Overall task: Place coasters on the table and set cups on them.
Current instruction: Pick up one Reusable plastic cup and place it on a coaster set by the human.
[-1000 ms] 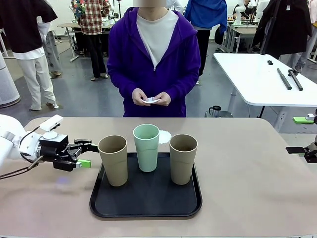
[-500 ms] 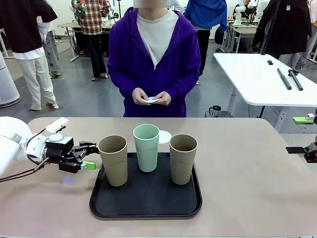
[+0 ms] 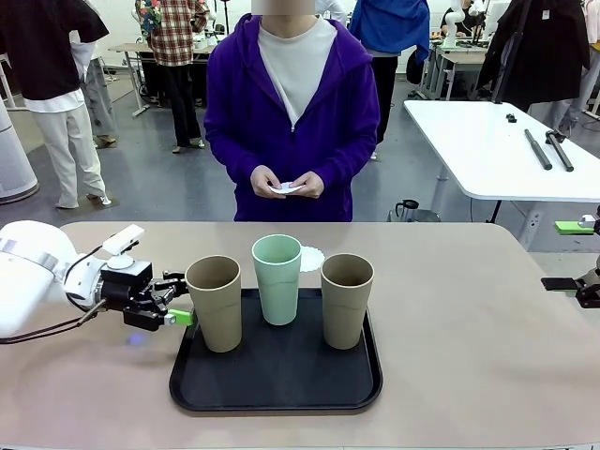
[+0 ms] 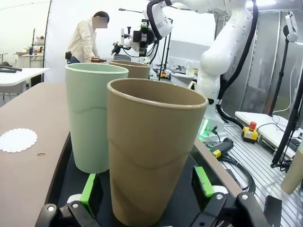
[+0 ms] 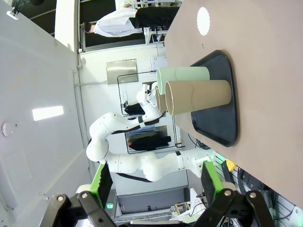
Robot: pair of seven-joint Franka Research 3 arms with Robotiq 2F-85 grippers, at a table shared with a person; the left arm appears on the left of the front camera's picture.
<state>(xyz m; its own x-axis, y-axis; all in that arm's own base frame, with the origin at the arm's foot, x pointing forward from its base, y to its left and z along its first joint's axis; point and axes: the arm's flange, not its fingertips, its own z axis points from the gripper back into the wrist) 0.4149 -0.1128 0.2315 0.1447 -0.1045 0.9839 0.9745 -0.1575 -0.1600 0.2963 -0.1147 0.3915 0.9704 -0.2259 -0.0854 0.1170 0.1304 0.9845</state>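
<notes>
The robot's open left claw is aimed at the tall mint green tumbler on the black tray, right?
No: the open left gripper is aimed at the tall tan-brown tumbler beside the mint green tumbler, on the black tray. The left wrist view shows this.

Left fingers (image 3: 180,318) moved up around the left tan cup (image 3: 214,302).

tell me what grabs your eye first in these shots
A green cup stands between a left tan cup and a right tan cup on a black tray on the table. The left arm has its open jaws either side of the left tan cup. Across it a person's hands hold white paper, and one doily lies behind the green cup.
</notes>
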